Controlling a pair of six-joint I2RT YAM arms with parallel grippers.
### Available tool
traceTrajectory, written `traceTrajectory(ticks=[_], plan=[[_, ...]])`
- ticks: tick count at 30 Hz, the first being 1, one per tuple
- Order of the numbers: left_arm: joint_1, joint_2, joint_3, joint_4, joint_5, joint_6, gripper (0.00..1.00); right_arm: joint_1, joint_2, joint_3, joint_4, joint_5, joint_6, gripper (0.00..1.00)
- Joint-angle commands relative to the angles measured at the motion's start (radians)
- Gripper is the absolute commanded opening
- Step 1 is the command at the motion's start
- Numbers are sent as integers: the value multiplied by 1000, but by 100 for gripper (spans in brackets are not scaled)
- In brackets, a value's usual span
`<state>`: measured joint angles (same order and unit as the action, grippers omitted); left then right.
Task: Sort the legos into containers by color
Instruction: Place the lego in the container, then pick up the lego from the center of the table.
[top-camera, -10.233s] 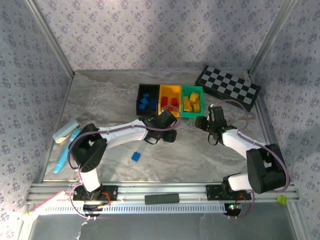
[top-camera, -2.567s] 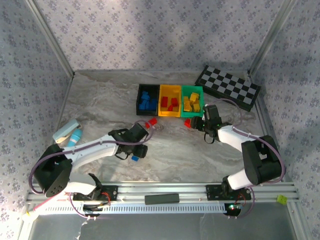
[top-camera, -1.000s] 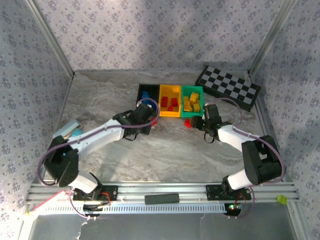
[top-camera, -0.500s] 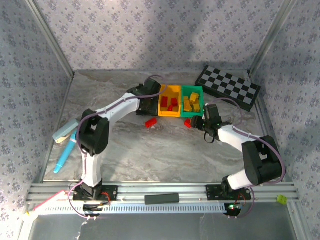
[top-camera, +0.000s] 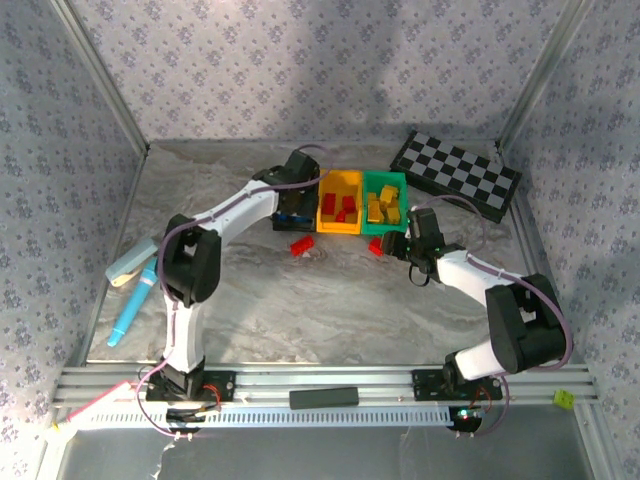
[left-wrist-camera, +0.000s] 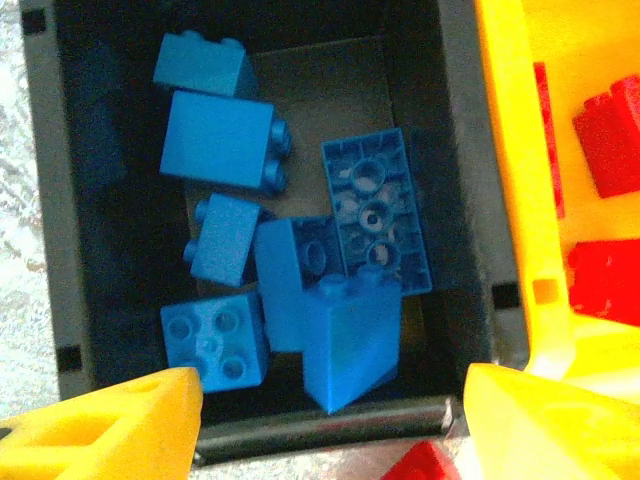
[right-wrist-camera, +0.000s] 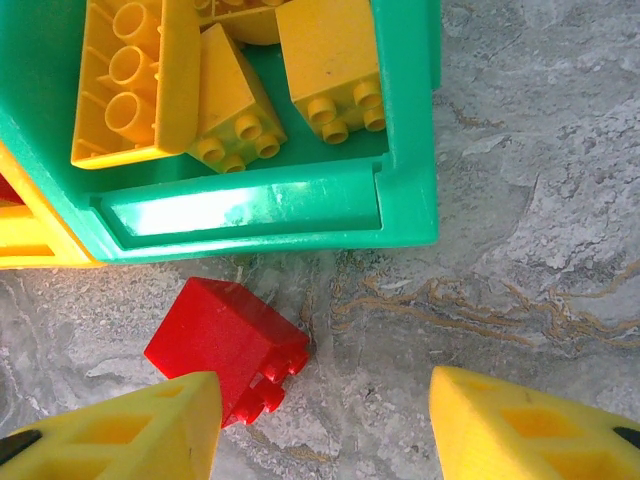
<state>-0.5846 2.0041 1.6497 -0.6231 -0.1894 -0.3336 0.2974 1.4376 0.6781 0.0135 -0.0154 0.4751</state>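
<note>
Floral-papered walls enclose a grey marbled counter, with the containers joined in a row near the middle of its far edge: black bin, yellow-orange bin, then green bin. Sorting looks nearly done. Blue legos lie in the black bin, red ones in the yellow-orange bin, yellow ones in the green bin.

The left gripper hangs over the black bin with its fingers spread apart and nothing between them. One blue brick leans tilted against the bin's near wall. To finish this step cleanly, that arm should probably rise straight up before swinging away, so that a finger does not catch the wall and drag the row.

The right gripper hovers with its jaws apart above a red brick lying on the counter just in front of the green bin's near wall. The brick sits off-centre, close to one finger. A good grasp likely means shifting sideways until the brick is midway, coming down clear of the green wall, and closing on flat sides, not on the studs.

A second red brick lies on the counter in front of the black bin; both seem to belong in the yellow-orange bin.
</note>
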Motion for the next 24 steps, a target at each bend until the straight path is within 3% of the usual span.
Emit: traceTrajectory(ticks=[1,12,24], plan=[[-3,-147,-84,61,11,4,69,4,-14,15,-22,6,-6,59],[-11,-514,-518,266,-52,-2,69,9,-5,15,-17,6,-5,59],[1,-787,-877,316,-135,-22,69,46,33,18,32,-49,-7,59]])
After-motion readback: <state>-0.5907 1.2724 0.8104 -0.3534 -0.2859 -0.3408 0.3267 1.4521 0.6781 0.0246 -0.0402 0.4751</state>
